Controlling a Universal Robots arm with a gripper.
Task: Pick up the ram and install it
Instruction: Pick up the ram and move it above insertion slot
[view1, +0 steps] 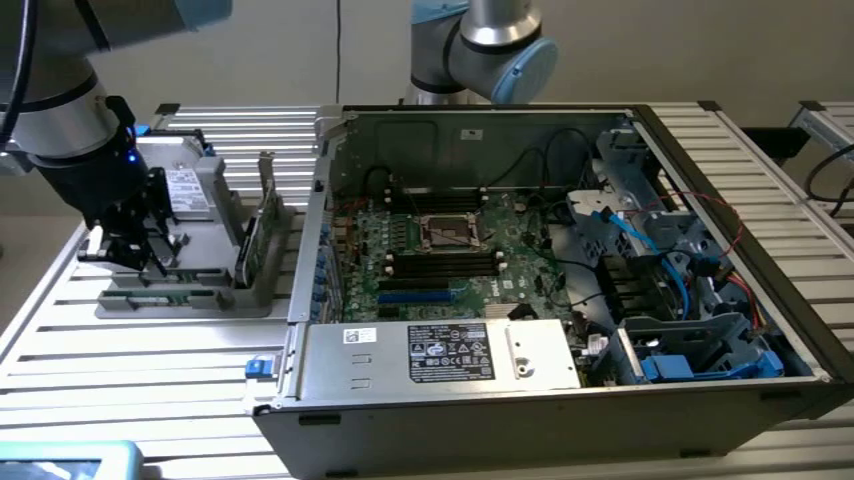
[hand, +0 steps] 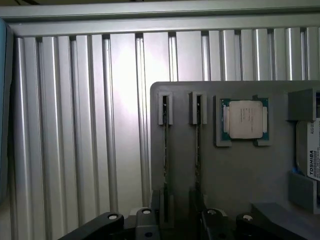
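Broadly, a slatted aluminium worktop (view1: 134, 370) across the whole exterior view. Centre to right of that frame, an open computer case (view1: 534, 435) resting on the slats, motherboard (view1: 441, 250) exposed, cables and blue brackets crowded at its right side.

Upper left, the robot arm (view1: 60, 120), reaching down over a grey parts holder (view1: 200, 260) at middle left, just beside the case. Low over the holder's lower edge, the claw (view1: 134, 255). From the wrist view, the same claw (hand: 180, 227) with its two black finger linkages spread apart, gripping nothing, poised above one end of the holder's two narrow slots.

Toward the holder's upper part, a hard drive (view1: 187, 190) with a white label, marked Toshiba in the wrist view. At the holder's right edge, next to the case wall, a larger green card (view1: 250, 250) standing upright. Set flat in a square recess, a processor (hand: 244, 120), metal lid up.

Smallest, the ram (hand: 165, 150): edge-on in the slot nearest the holder's rim, beside bare slats, untouched. In the neighbouring slot, between it and the processor, a second stick (hand: 197, 150), likewise edge-on.
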